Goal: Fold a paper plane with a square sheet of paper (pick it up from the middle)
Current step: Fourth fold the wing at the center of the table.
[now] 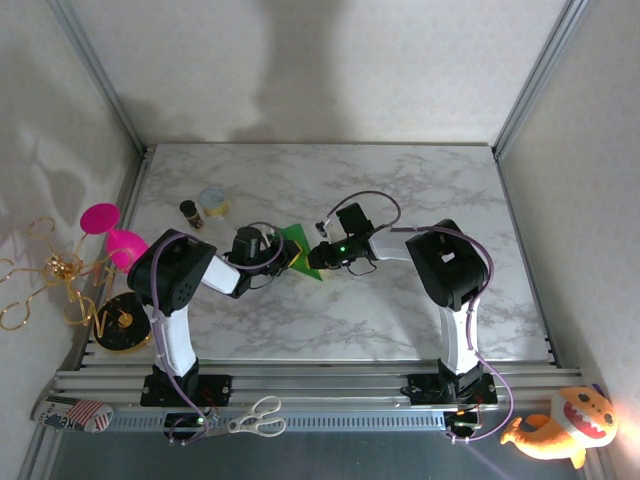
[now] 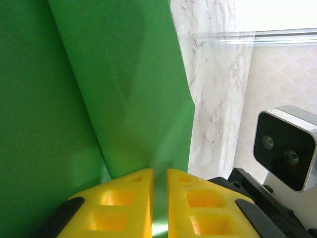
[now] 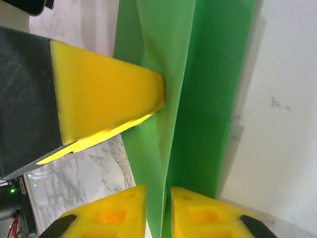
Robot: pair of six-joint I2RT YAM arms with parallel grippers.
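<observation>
The bright-green sheet of paper (image 1: 295, 238) is folded into a narrow pointed shape and held above the middle of the marble table (image 1: 400, 190), between both grippers. My left gripper (image 1: 288, 256) is slightly open against the paper. In the left wrist view the yellow fingers (image 2: 124, 198) stand slightly apart over the paper (image 2: 124, 84) at the left gripper (image 2: 159, 171). My right gripper (image 1: 312, 257) faces it from the right. At the right gripper (image 3: 158, 188) the jaws stand slightly apart, with the folded layers of paper (image 3: 213, 74) running through the gap. The left gripper's finger (image 3: 104, 94) presses the paper from the side.
A tape roll (image 1: 212, 202) and a small dark bottle (image 1: 190, 213) stand at the back left. Pink cups (image 1: 110, 235) and a black-and-yellow disc (image 1: 120, 322) sit at the left edge. Scissors (image 1: 257, 418) lie on the front rail. The right wrist's camera (image 2: 286, 148) is close by.
</observation>
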